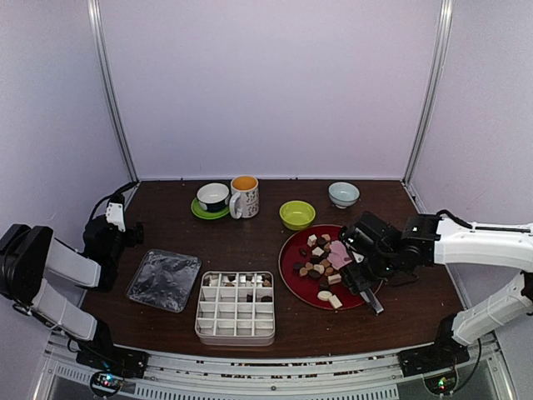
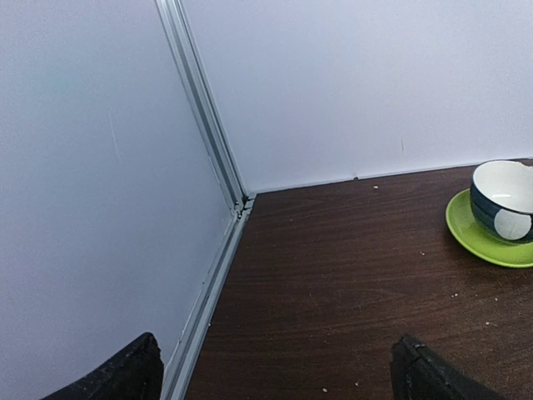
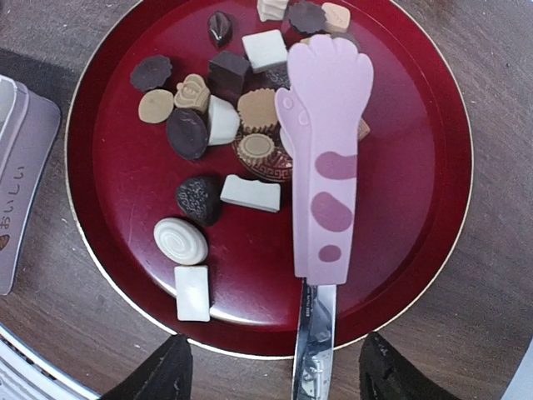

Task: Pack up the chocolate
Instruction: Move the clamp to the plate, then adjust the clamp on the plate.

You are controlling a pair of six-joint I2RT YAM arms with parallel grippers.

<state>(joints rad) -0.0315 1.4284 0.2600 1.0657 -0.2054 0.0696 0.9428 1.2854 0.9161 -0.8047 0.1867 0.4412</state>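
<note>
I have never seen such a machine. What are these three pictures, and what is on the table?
Two robot arms are fixed at the table's near edge. One picture looks down from above; the others come from a camera on each wrist.

On the table a red plate holds the chocolate and pink tongs. Nearby stand a white divided box with a few pieces, a clear lid, a mug, a cup on a green saucer, and two bowls.

The right gripper hangs open over the tongs' handle, holding nothing. The left gripper is open and empty.
</note>
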